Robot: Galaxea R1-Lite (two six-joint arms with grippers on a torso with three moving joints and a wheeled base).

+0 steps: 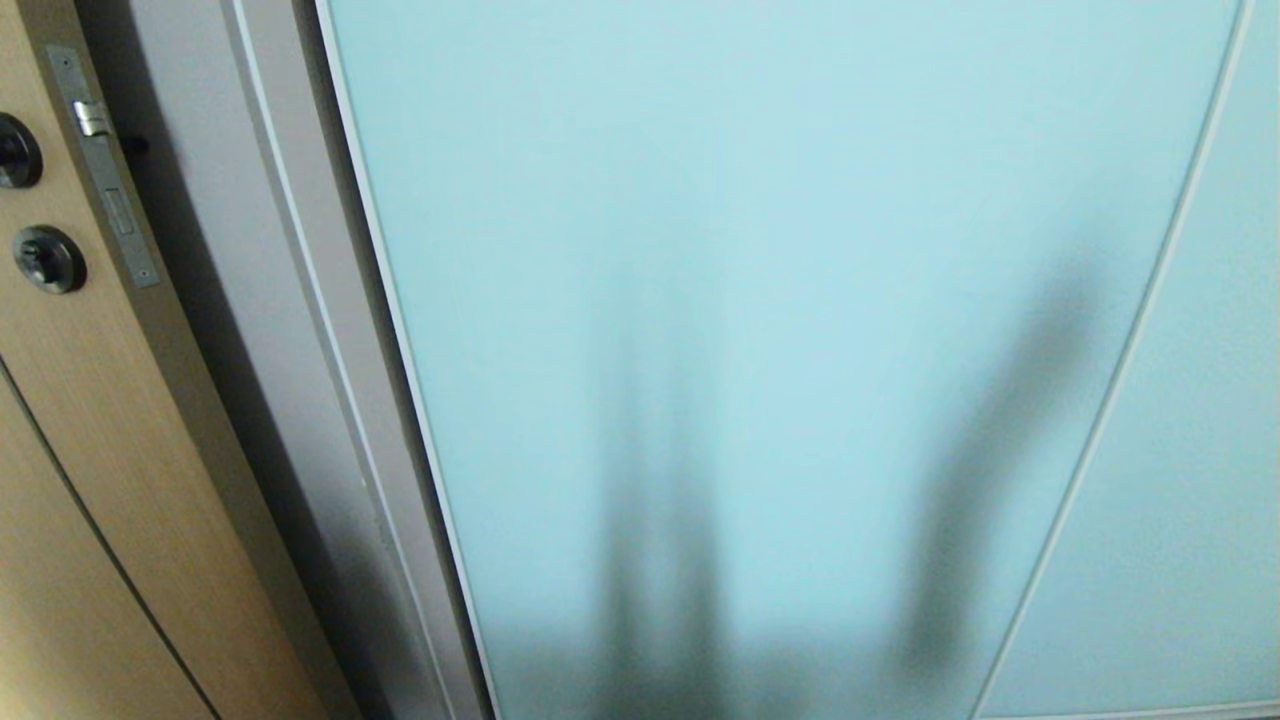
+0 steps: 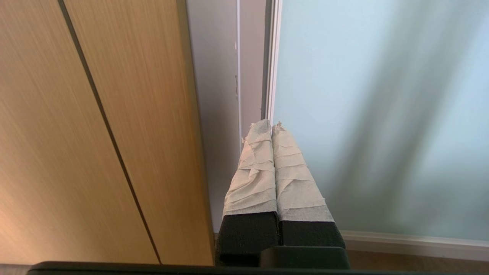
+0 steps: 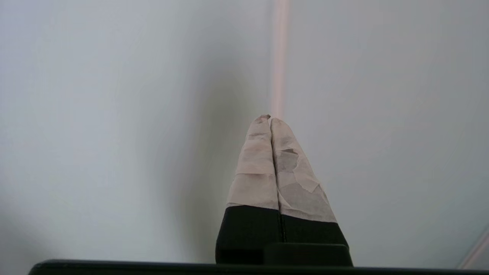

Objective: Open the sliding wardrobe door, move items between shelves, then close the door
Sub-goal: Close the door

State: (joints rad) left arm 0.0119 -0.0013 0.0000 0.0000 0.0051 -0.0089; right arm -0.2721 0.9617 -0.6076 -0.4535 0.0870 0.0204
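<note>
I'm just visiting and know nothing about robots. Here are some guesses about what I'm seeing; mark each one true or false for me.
1. The frosted blue sliding door is closed, covering the wardrobe. True.
2. A patchwork pillow lies in plain sight on a shelf. False: no pillow or shelf shows; only the door panels do.
3. The left claw is shut and holds nothing. True.
4. The right claw is wide open. False: its taped fingers are pressed together.
5. A wooden door with dark round knobs stands left of the sliding door. True.
6. A person's hand is pushing the glass. False: no person is in view.
</note>
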